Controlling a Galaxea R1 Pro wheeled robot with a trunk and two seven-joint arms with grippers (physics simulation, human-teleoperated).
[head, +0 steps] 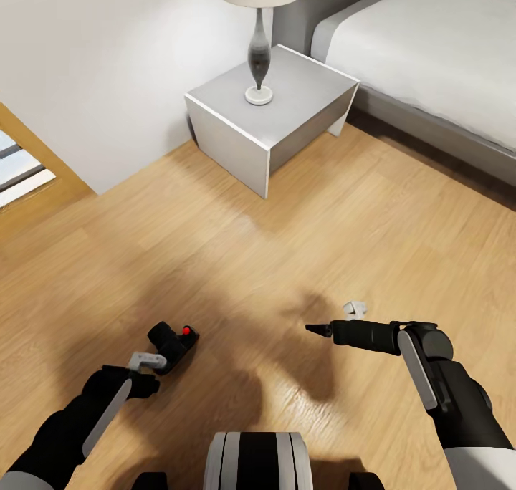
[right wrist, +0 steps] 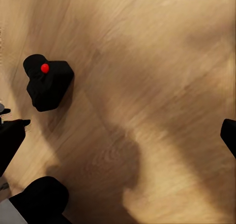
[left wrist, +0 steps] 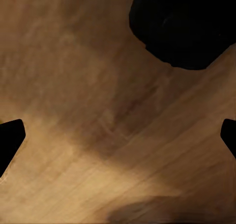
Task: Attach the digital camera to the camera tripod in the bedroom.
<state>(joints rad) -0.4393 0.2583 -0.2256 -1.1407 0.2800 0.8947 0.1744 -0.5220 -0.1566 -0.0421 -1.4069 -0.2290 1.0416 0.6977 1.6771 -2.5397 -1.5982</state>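
The camera [head: 174,344] lies on the wood floor [head: 236,261] at near left, its red button [head: 188,330] facing up. The left gripper [head: 154,362] hovers just beside it on the near side, and its fingers [left wrist: 10,140] are spread apart with nothing between them; in the left wrist view the camera [left wrist: 187,27] is a dark mass ahead of them. The right gripper [head: 319,329] hangs over bare floor well to the right of the camera, its fingers [right wrist: 10,138] parted and empty. Farther off stand a grey nightstand [head: 287,117] bearing a lamp [head: 259,53], and a bed [head: 430,53] at far right.
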